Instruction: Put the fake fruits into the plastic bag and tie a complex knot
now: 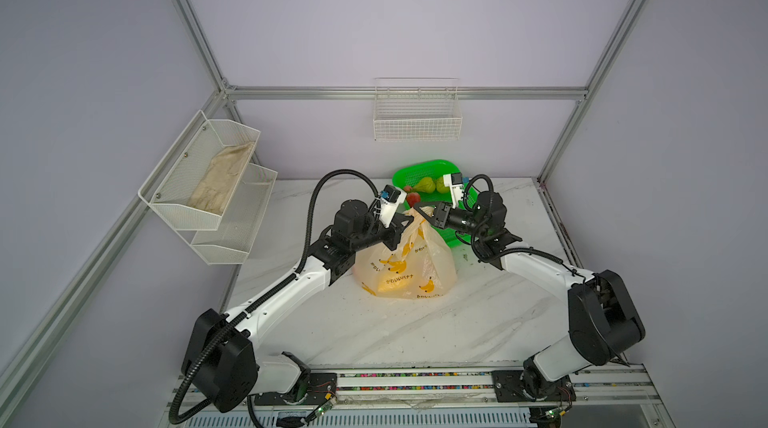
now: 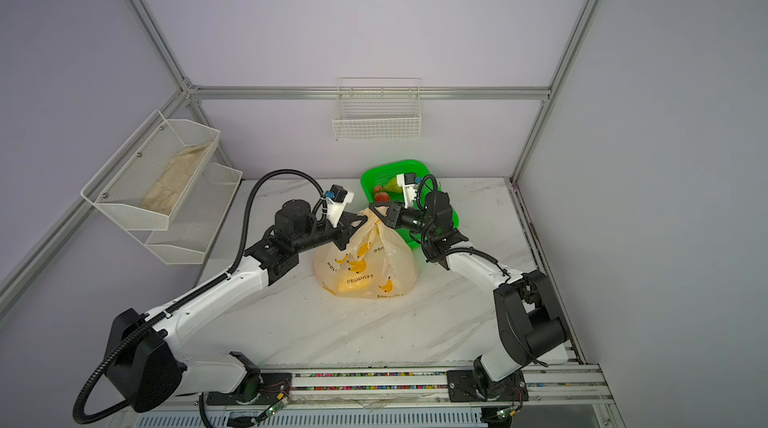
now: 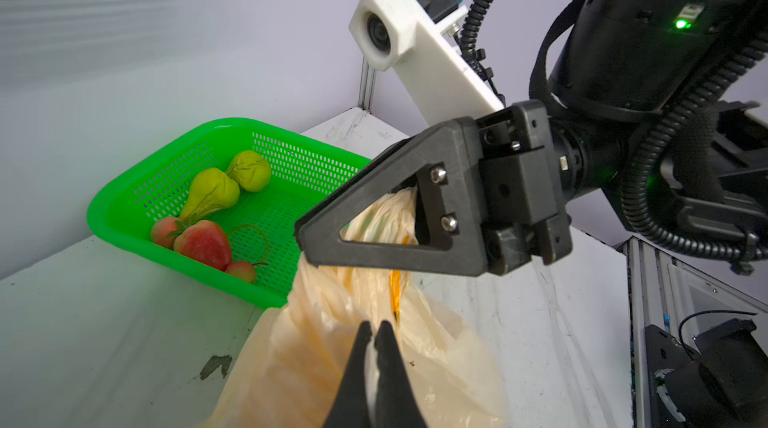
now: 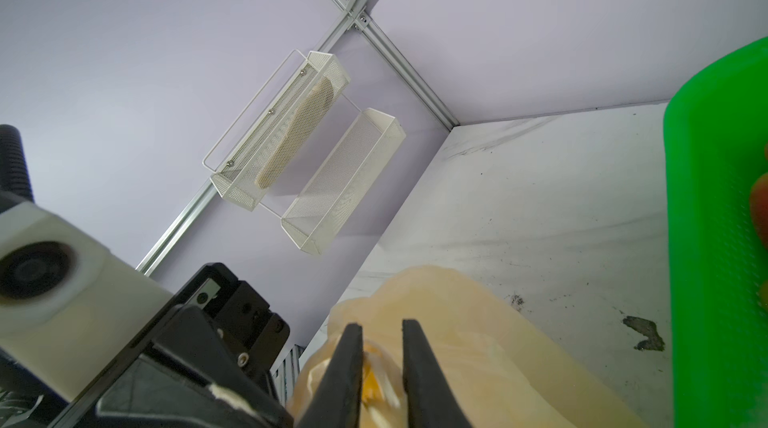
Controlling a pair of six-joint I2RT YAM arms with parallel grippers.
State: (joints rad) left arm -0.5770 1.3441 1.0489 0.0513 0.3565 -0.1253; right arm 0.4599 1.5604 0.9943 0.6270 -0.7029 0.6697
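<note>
The plastic bag (image 1: 405, 276) (image 2: 365, 276), cream-peach with banana print, stands mid-table, and an orange-yellow shape shows through its lower side. Its top is pulled up into a bunched strip between both grippers; any knot is hidden by the fingers. My left gripper (image 1: 409, 220) (image 2: 365, 219) (image 3: 376, 326) is shut on the bag's film. My right gripper (image 1: 419, 208) (image 2: 372, 208) (image 4: 381, 326) stands slightly open, with the bunched handle (image 3: 386, 214) between its jaws. Fake fruits lie in the green basket (image 3: 124, 206): two yellow-green pears (image 3: 214, 193) and some reddish round ones.
The green basket (image 1: 424, 166) (image 2: 386, 165) sits just behind the bag, under the right arm. A white wire basket (image 1: 417, 123) hangs on the back wall. Mesh shelves (image 1: 203, 181) holding a cloth are on the left wall. A dark stain (image 3: 216, 365) marks the table.
</note>
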